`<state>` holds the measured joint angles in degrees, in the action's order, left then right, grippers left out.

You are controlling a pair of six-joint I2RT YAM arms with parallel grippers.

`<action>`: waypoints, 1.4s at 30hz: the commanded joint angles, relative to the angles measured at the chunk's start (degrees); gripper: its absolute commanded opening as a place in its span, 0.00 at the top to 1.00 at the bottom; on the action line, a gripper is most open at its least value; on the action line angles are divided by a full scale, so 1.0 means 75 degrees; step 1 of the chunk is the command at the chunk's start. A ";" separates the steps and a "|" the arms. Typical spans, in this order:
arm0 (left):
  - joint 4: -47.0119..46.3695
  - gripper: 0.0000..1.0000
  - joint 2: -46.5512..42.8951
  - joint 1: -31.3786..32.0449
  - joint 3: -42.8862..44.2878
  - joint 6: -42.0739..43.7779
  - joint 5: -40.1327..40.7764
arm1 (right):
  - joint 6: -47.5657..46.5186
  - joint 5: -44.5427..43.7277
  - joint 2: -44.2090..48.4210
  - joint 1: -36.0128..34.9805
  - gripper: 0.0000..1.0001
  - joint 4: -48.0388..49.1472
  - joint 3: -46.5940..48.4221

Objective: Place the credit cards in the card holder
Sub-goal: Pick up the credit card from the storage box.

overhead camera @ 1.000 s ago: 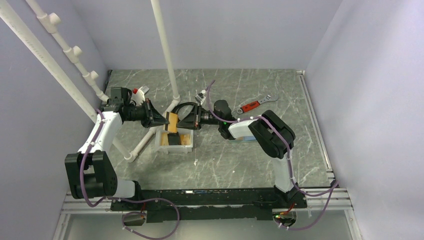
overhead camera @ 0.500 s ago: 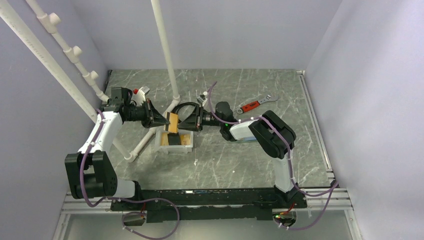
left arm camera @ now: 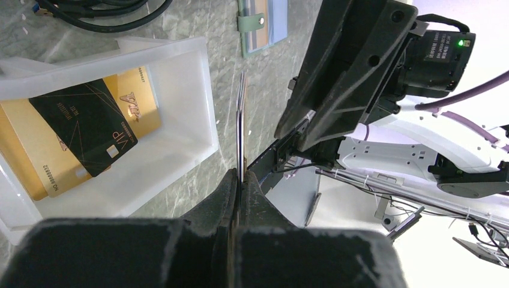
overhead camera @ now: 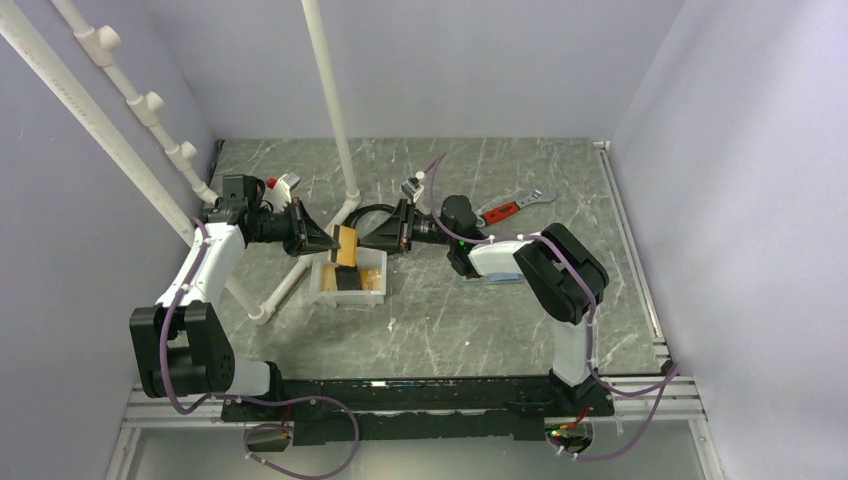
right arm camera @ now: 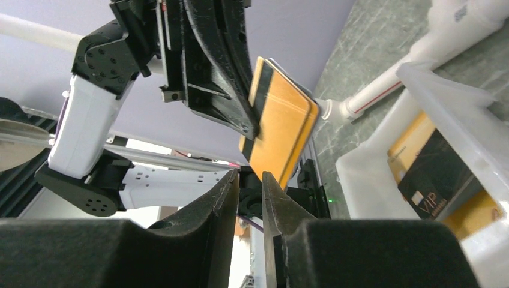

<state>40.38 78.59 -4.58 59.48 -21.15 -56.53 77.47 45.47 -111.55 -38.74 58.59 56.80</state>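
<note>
My left gripper is shut on a small stack of gold credit cards and holds them upright on edge above the white tray. In the left wrist view the cards show edge-on, rising from the gripper. My right gripper faces them from the right, jaws a little apart and empty; its tips are just below the stack's lower corner. A gold card and a dark card lie in the tray. The grey-green card holder lies open on the table beyond the tray.
A red-handled wrench lies behind the right arm. White pipes stand and lie at the left and behind the tray. A small red and white camera mount sits on my left arm. The right forearm lies low to the right of the tray.
My right gripper has drawn back a little to the right, away from the cards, and its elbow has shifted right. My left gripper and the cards have stayed in place.
</note>
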 commanded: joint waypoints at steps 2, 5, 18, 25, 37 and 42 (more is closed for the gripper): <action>0.0021 1.00 -0.0246 0.0002 0.0193 0.0135 -0.0123 | 0.0289 0.0142 -0.0131 -0.0170 0.77 0.0776 0.0512; 0.0012 1.00 -0.0237 0.0001 0.0170 0.0136 -0.0146 | 0.0368 0.0128 -0.0268 -0.0222 0.77 0.0830 0.0613; -0.0005 1.00 -0.0295 0.0001 0.0205 0.0109 -0.0255 | 0.0335 0.0043 -0.0544 -0.0234 0.74 0.0739 0.0518; -0.0097 1.00 -0.0302 0.0001 0.0178 0.0043 -0.0353 | 0.0382 0.0022 -0.0652 -0.0240 0.73 0.0773 0.0548; -0.0204 1.00 -0.0329 0.0001 0.0114 -0.0028 -0.0489 | 0.0569 0.0057 -0.0839 -0.0344 0.72 0.0932 0.0768; -0.0188 1.00 -0.0341 0.0001 0.0109 -0.0018 -0.0484 | 0.0763 0.0084 -0.0991 -0.0418 0.71 0.1117 0.0902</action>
<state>40.07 78.59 -4.60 59.48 -21.28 -56.73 81.87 45.56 -117.75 -40.82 62.08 60.95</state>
